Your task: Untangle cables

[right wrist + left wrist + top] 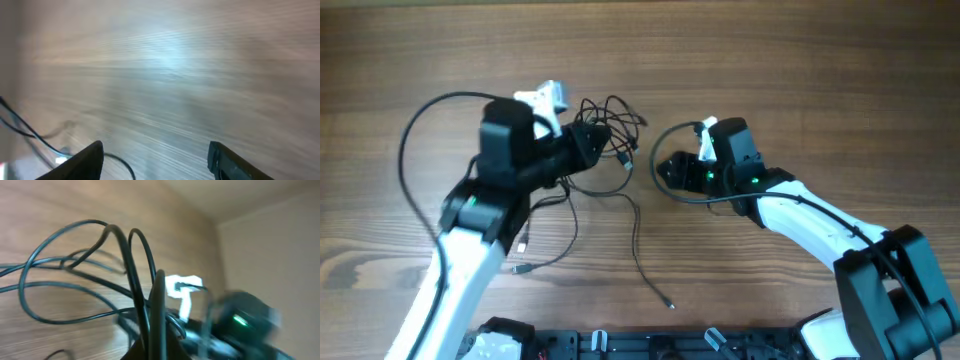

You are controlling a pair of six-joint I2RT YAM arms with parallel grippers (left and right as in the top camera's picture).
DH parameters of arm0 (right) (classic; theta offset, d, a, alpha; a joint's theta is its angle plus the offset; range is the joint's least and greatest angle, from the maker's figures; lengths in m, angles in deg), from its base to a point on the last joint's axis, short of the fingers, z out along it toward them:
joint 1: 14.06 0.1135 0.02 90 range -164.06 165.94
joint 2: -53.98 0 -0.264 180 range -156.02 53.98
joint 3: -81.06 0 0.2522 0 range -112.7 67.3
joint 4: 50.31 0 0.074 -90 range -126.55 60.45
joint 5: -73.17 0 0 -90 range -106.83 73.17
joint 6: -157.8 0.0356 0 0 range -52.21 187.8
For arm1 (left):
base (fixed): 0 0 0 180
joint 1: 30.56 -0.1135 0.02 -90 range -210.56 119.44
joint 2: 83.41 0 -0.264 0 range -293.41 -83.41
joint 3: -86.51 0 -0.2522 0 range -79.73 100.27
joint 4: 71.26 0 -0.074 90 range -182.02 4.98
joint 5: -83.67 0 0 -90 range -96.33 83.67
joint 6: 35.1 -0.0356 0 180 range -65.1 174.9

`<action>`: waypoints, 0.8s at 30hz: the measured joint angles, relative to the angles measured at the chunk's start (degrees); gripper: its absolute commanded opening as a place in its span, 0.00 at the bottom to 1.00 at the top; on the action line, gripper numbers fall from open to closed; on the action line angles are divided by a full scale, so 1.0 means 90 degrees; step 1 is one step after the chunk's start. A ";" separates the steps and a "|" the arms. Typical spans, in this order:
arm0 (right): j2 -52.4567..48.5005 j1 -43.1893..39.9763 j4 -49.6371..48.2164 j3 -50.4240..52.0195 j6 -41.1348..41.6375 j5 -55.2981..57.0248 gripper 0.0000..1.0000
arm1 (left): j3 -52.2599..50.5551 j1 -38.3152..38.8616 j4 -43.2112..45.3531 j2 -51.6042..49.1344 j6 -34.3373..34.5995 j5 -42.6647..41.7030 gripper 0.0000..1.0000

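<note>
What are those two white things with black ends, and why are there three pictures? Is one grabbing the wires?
They are two robot arms on a wooden table. One picture looks down from above; the other two come from small cameras on the arms' wrists. The left gripper has its jaws in a bunch of thin black cables; in its own camera the cables loop right over a finger, so it seems to hold them. Loose ends trail across the table. The right gripper has its jaws wide apart, with just a bit of cable and the table showing between them.
</note>
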 measured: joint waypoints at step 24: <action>-0.0012 0.0767 -0.0835 0.0012 0.0391 -0.0605 0.69 | 0.0036 0.0041 -0.2596 -0.0551 -0.0884 0.2565 0.04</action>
